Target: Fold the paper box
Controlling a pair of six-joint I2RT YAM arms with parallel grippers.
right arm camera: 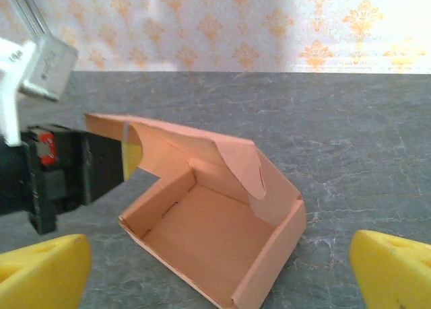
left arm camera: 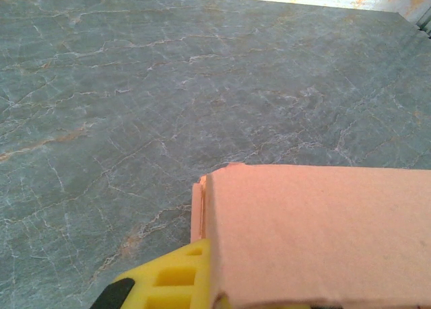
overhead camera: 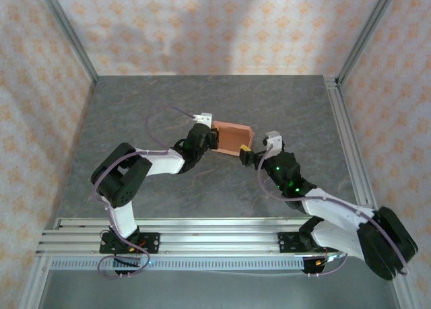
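The left gripper (overhead camera: 211, 141) is clamped on the raised lid edge of the paper box (right arm camera: 202, 231). The right gripper (overhead camera: 244, 151) is spread wide and empty, just beside the box. The box sits mid-table (overhead camera: 289, 107). Its cardboard is judged light, thin and easily creased, so it should be gripped at the flap edges.

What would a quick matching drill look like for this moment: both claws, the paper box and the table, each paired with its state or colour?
Things
1. left claw
2. right claw
3. paper box
4. table

States
A. grey, marbled surface
B. spread wide, holding nothing
C. salmon-orange, lid flap raised, inside showing
D. shut on an edge of the box

Pairs: 1-D, 2-B, 3-C, 4-A
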